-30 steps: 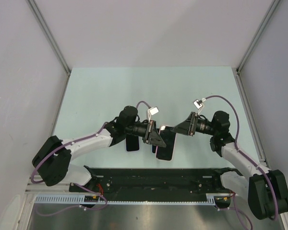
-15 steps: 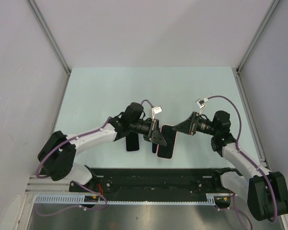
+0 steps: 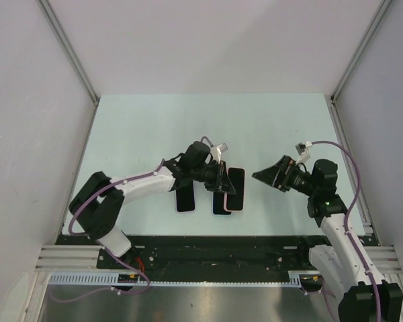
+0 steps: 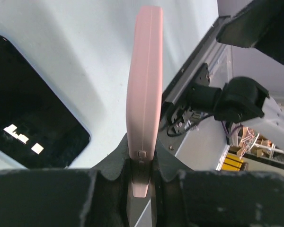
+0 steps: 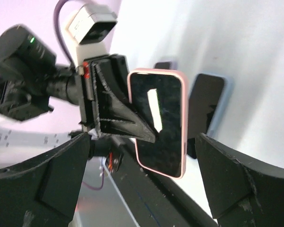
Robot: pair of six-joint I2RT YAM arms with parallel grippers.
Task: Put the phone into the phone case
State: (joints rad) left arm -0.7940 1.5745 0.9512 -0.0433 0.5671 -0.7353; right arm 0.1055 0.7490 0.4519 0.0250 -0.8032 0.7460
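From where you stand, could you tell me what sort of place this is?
Probably a robot lab test cell: white panel walls, silver aluminium frame posts, and a black mounting rail along the pale green tabletop.

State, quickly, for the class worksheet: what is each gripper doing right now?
Left gripper: closed, holding the pink phone case by its edge.
Right gripper: open, holding nothing.

Lab robot cell: white panel walls (image 3: 208, 40), aluminium frame posts (image 3: 70, 52), pale table (image 3: 154, 127).
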